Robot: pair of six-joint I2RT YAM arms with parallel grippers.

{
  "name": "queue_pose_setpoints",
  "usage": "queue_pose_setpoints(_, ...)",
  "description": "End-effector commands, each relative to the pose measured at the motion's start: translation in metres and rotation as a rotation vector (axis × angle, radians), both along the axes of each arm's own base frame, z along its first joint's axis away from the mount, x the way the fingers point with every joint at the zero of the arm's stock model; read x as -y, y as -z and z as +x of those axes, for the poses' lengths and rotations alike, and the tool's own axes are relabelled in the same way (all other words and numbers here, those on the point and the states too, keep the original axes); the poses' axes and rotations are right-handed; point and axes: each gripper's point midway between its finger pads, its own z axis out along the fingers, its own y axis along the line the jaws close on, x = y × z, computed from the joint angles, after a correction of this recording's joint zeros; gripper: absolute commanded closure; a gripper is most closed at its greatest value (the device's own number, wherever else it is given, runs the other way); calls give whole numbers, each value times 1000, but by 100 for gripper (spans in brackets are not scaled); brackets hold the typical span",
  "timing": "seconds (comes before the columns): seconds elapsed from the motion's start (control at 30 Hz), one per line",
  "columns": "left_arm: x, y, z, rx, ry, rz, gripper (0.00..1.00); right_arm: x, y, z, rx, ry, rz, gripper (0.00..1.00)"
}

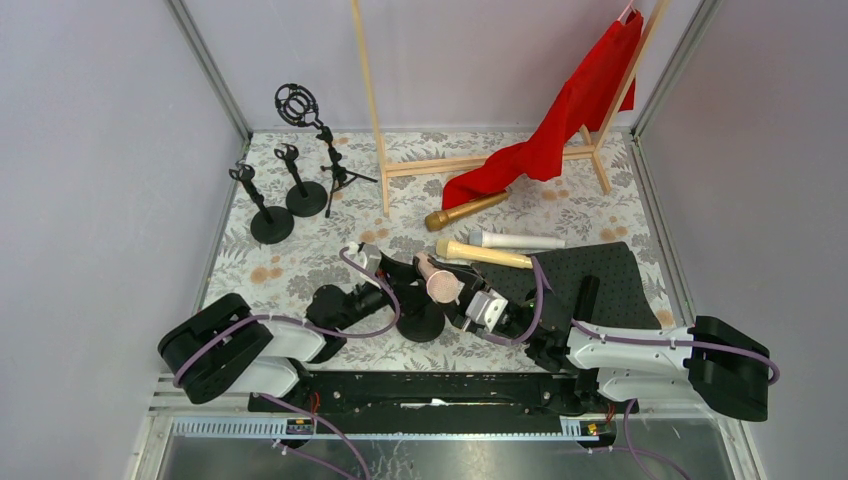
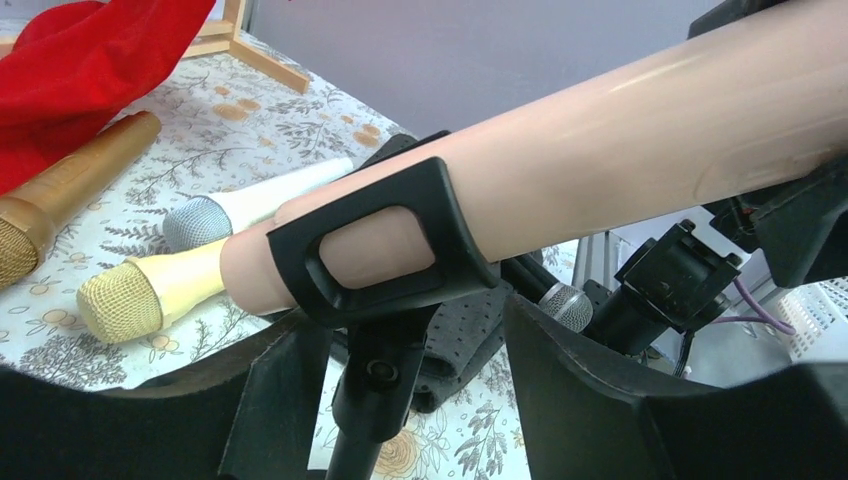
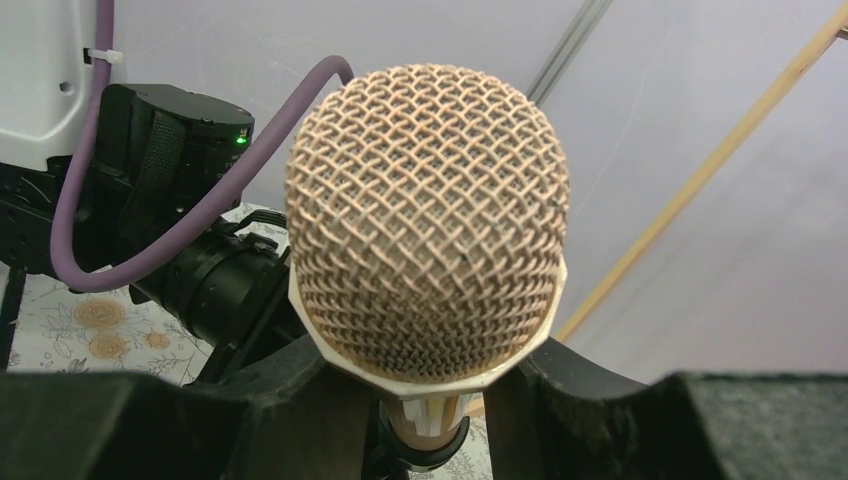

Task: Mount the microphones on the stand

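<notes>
My right end effector (image 3: 425, 395) is clenched on the pink microphone (image 2: 620, 140) just under its mesh head, so the body lies through the black clip (image 2: 400, 250) of the nearest stand (image 1: 420, 322), while my left end effector (image 2: 400, 400) stands released around the stem, I think to steady it.

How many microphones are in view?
5: pink microphone in the black stand clip, held by the right hand; metallic gold microphone by the red cloth; white microphone and pale yellow microphone side by side; black microphone on the dark mat. None seems hidden.
</notes>
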Motion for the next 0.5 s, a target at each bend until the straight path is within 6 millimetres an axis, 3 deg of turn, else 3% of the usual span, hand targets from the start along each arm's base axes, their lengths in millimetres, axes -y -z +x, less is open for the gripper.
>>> queue_pose_setpoints(0.0,1,-34,-8,84,44,-115,36,0,64,11,-100,41,-194,100)
queue_pose_setpoints(0.27,11,-33,-13,72,111,-112,66,2,65,12,-102,53,-195,100)
queue_pose_setpoints(0.37,11,-33,-14,75,117,-111,83,3,68,11,-99,49,-210,100)
queue_pose_setpoints(0.43,11,-34,-16,79,123,-112,99,3,75,11,-107,48,-244,100)
queue_pose_setpoints(0.47,11,-34,-16,82,126,-111,100,3,78,11,-111,48,-250,100)
